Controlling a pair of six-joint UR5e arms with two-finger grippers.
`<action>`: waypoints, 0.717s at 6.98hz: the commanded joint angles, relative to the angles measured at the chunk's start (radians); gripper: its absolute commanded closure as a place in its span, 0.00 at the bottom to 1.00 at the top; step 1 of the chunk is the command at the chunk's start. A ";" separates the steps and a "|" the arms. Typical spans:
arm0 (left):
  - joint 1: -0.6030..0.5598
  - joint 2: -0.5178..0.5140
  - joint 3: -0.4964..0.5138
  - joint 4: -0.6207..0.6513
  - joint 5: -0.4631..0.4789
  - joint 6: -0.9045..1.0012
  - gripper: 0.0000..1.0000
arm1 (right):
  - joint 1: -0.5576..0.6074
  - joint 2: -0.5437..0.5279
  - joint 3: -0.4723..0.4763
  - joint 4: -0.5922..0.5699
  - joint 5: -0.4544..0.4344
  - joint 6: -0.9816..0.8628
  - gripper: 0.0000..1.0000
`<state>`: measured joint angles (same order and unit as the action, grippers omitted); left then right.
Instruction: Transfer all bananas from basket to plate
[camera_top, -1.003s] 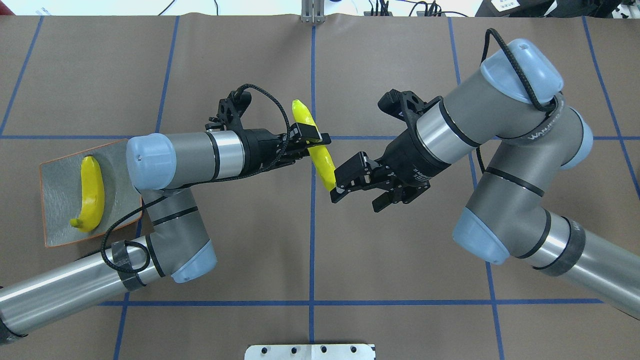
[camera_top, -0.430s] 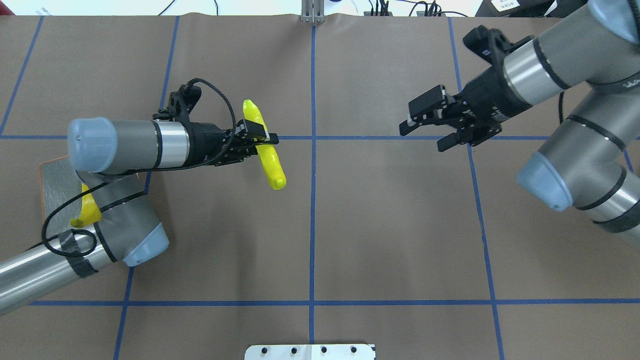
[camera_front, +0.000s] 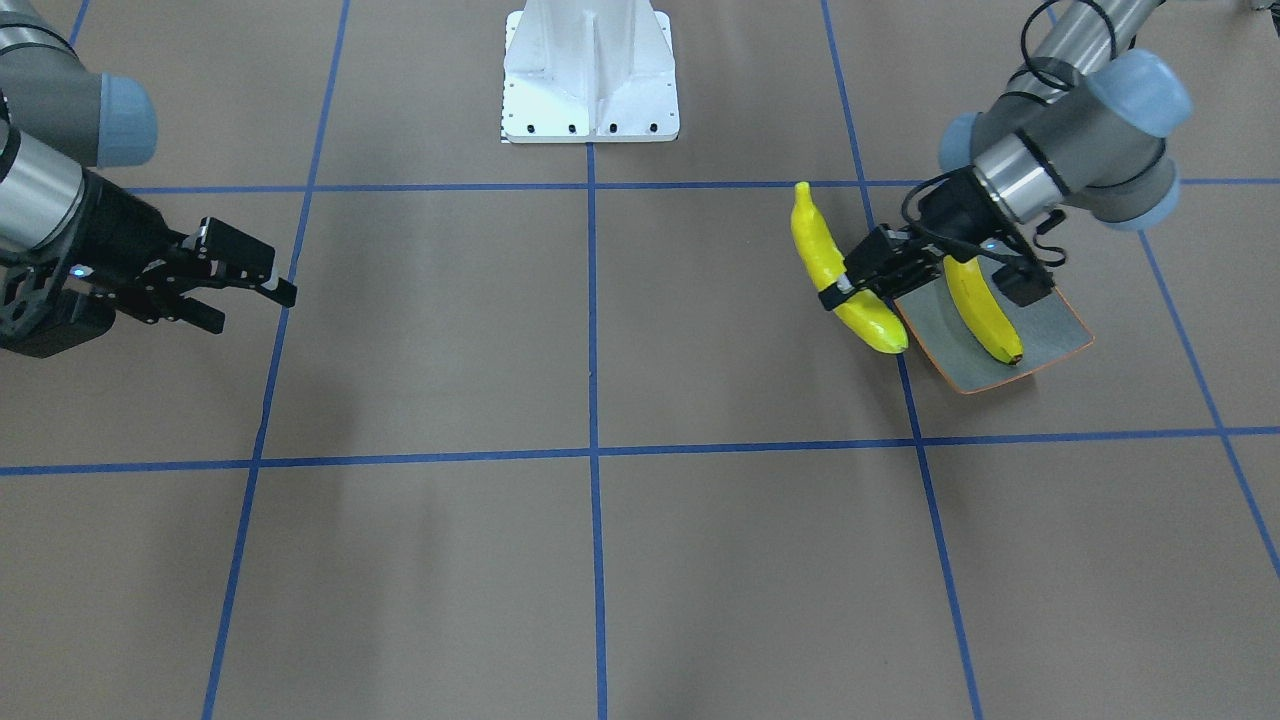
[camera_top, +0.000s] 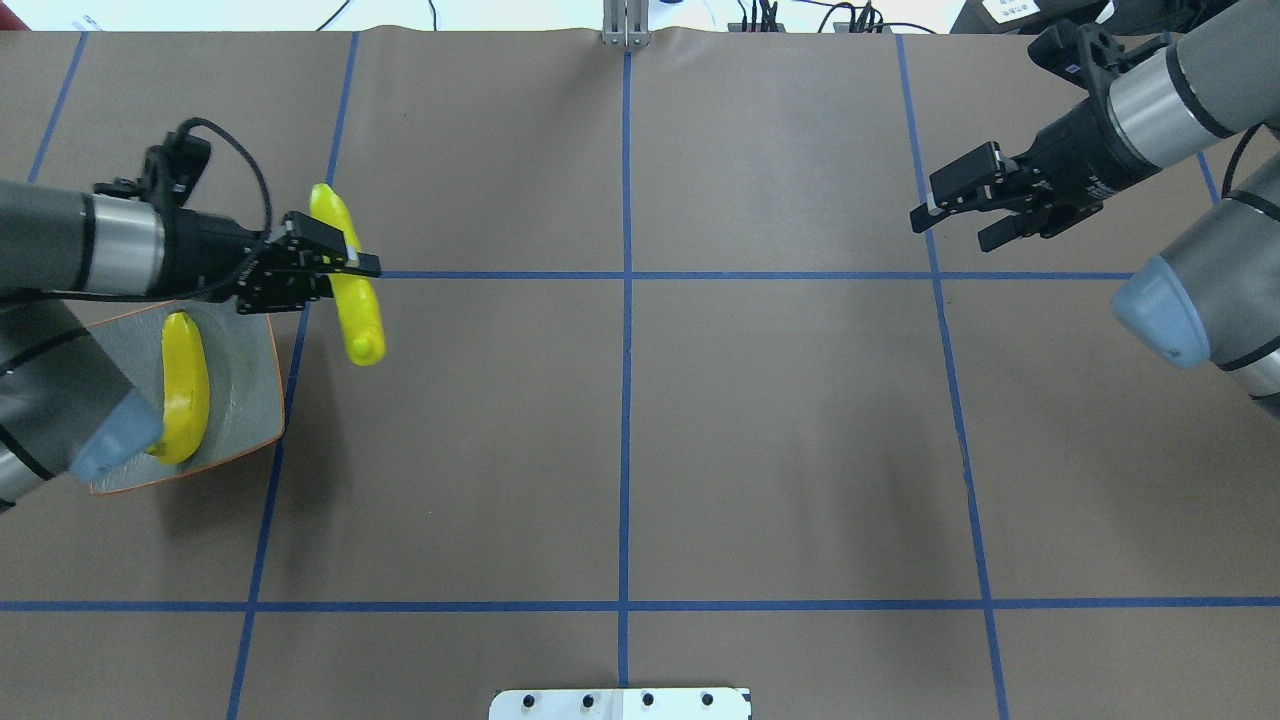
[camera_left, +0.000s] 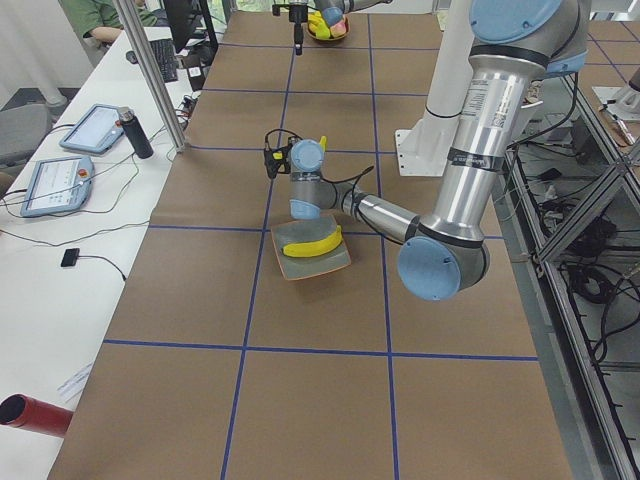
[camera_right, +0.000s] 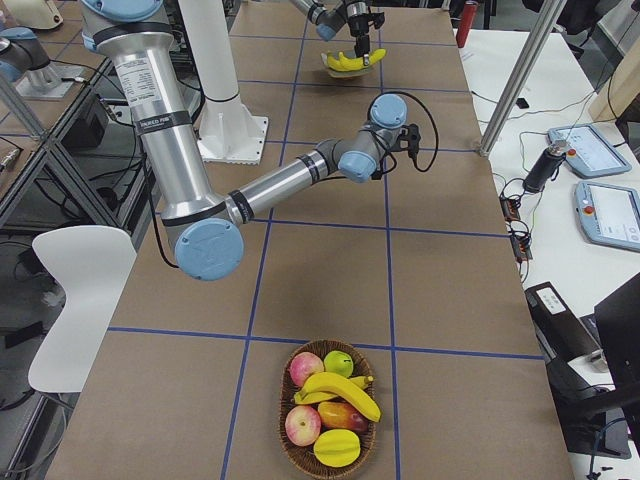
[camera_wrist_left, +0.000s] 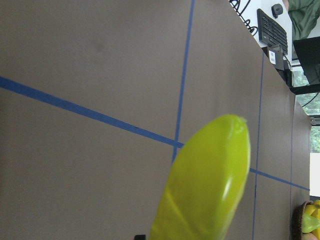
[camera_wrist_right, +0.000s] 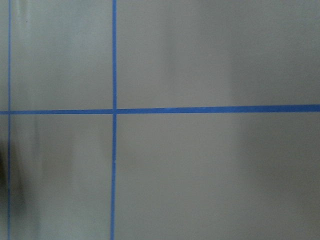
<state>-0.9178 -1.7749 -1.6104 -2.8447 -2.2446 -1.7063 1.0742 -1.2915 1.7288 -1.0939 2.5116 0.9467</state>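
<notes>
1. My left gripper (camera_top: 350, 265) is clamped across the middle of a banana (camera_top: 362, 320). In the overhead view the banana hangs above bare table just right of the plate (camera_top: 245, 395), not over it.
2. A second banana (camera_top: 185, 380) lies along the plate's middle. Only a strip on each side of it is bare glaze.
3. I judge the step in hand to be setting the held banana down. I would carry it left until its whole length is over one of those bare strips. I would keep it roughly parallel to the second banana and leave a gap so the fingers don't knock it.
4. The banana looks about as long as the plate, so there is little slack lengthways. I would check that both ends are inside the rim before going down.
5. I would lower until the fruit touches the glaze, then part the jaws. If dropped from height, a curved banana could roll or slide over the shallow rim. After release I would lift straight up.
6. My right gripper (camera_top: 950, 225) is at the far right with its jaws apart and nothing between them, well apart from the plate. The basket (camera_right: 290, 455) sits at the table's right end, where more bananas (camera_right: 345, 390) lie on other fruit.
7. I can read no writing. The label (camera_right: 148, 95) on the near arm's tube in the right side view is too small to make out.
</notes>
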 joint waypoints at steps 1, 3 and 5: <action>-0.089 0.156 0.010 0.005 -0.102 0.217 1.00 | 0.042 -0.072 -0.057 -0.003 -0.020 -0.159 0.00; -0.084 0.163 0.027 0.042 -0.102 0.263 1.00 | 0.043 -0.074 -0.084 -0.003 -0.026 -0.181 0.00; -0.063 0.154 0.070 0.044 -0.096 0.287 1.00 | 0.043 -0.072 -0.087 -0.003 -0.030 -0.181 0.00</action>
<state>-0.9920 -1.6174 -1.5646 -2.8031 -2.3433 -1.4392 1.1164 -1.3643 1.6445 -1.0968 2.4847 0.7672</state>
